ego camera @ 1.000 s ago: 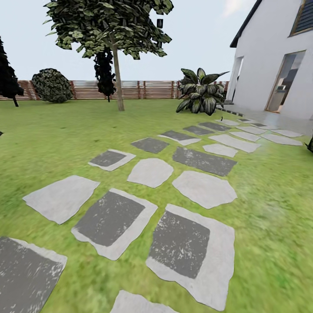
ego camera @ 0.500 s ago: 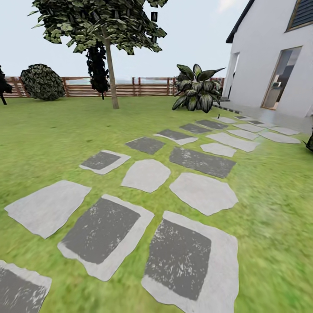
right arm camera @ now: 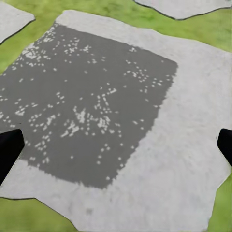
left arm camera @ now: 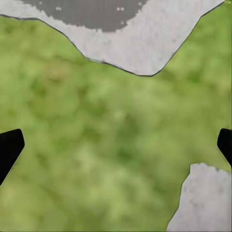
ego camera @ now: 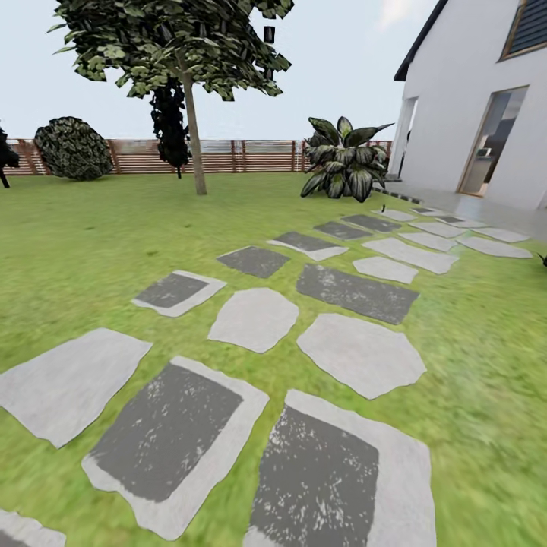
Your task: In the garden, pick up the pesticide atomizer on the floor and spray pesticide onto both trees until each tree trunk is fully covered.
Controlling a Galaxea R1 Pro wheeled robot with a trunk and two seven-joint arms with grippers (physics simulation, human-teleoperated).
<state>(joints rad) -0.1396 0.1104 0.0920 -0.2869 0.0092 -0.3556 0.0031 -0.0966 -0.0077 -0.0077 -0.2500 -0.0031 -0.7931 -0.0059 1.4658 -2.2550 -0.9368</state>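
The search step is in hand: both claws, left (left arm camera: 116,145) and right (right arm camera: 116,145), hang spread and empty. Below the left claw is lawn (left arm camera: 111,135); below the right, a paving slab (right arm camera: 159,145). Next, I judge, it must find the atomizer.

- The lawn (ego camera: 91,228) was green and wide.
- Flat grey slabs (ego camera: 254,317) lay on the grass in rows, running toward the house.
- Some slabs (ego camera: 163,429) had dark middles.

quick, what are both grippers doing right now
Left gripper: open, empty, over grass.
Right gripper: open, empty, over a paving slab.
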